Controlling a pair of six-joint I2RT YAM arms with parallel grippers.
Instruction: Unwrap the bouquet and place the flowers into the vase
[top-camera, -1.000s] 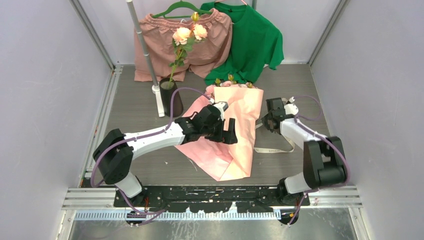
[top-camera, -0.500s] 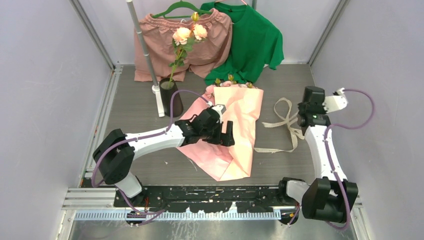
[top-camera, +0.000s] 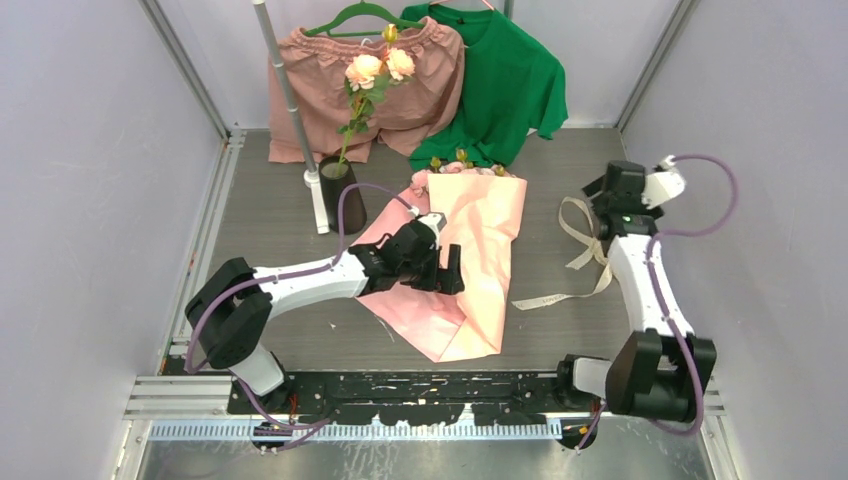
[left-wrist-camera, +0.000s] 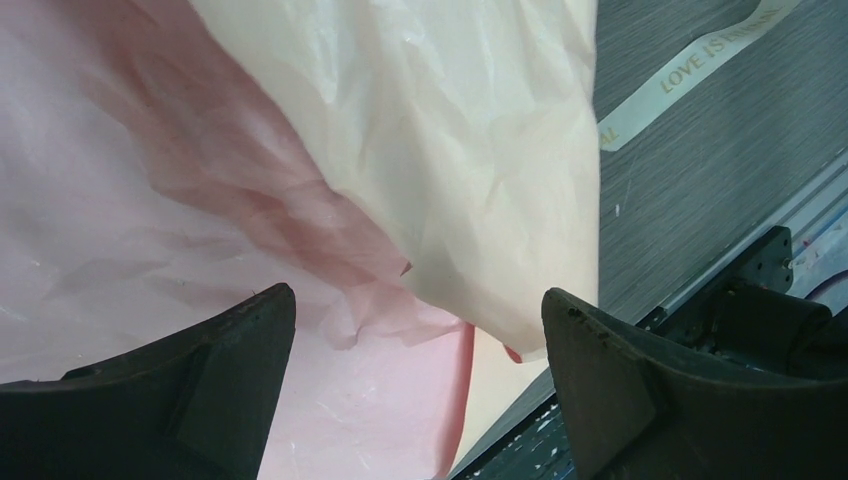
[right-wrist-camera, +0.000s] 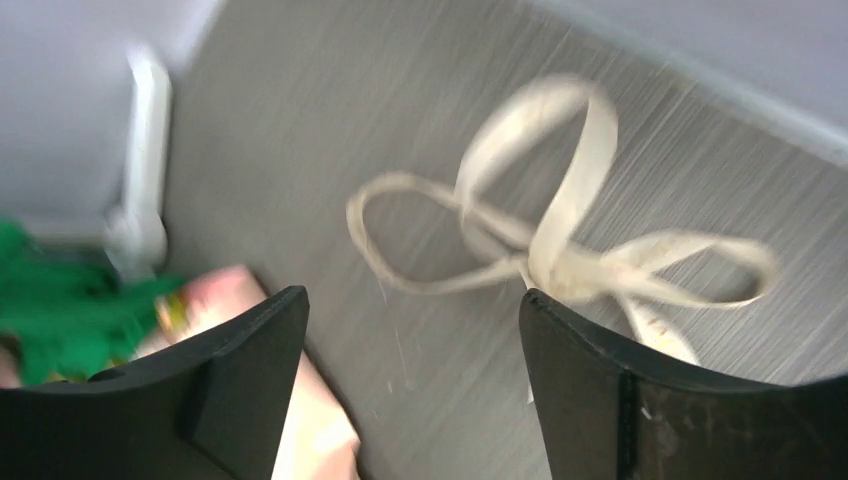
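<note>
Grey table (top-camera: 270, 200), centre: the bouquet (top-camera: 480, 250) lies with its salmon paper still folded over it. The left gripper (left-wrist-camera: 415, 400) hovers over the paper, jaws wide and empty. The right gripper (right-wrist-camera: 410, 390) hangs at the right, jaws also spread, gripping nothing. The black vase (top-camera: 340, 190) stands far left, holding peach roses (top-camera: 378, 67). The cream ribbon (top-camera: 583, 225) lies loose below the right gripper, clear of the paper. The pink flowers (top-camera: 455, 165) poke out at the paper's far end.

Lab robot cell; white walls (top-camera: 90, 200), aluminium framing (top-camera: 187, 70).
</note>
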